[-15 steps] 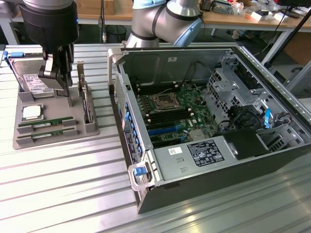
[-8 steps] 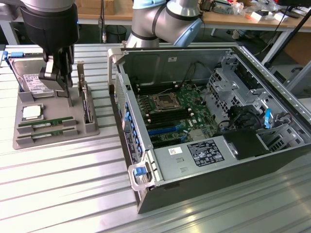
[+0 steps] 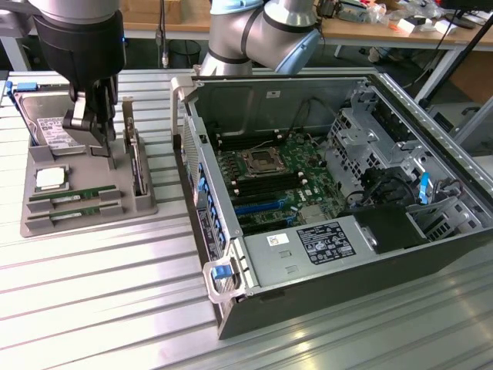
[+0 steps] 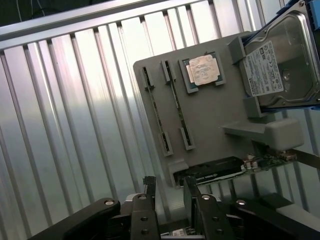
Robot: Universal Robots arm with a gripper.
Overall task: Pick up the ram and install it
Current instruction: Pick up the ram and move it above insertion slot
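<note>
Fingers (image 4: 150,200) of the black two-finger gripper (image 3: 98,146) (image 4: 169,182) stand slightly apart with nothing between them, hovering over the grey moulded tray (image 3: 85,225) (image 4: 210,110) near the dark card with a metal bracket (image 3: 137,166) (image 4: 215,170). Two long, thin green ram strips (image 3: 75,196) (image 4: 152,107) lie side by side in tray slots, untouched, beside the square silver CPU chip (image 3: 50,179) (image 4: 204,69). The open computer case (image 3: 347,293) sits at the exterior view's right.

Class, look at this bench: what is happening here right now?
A robot arm's gripper hangs over the grey parts tray, open and empty. Both RAM sticks lie in their tray slots beside the CPU chip, so none is picked up yet. The open computer case stands alongside.
</note>
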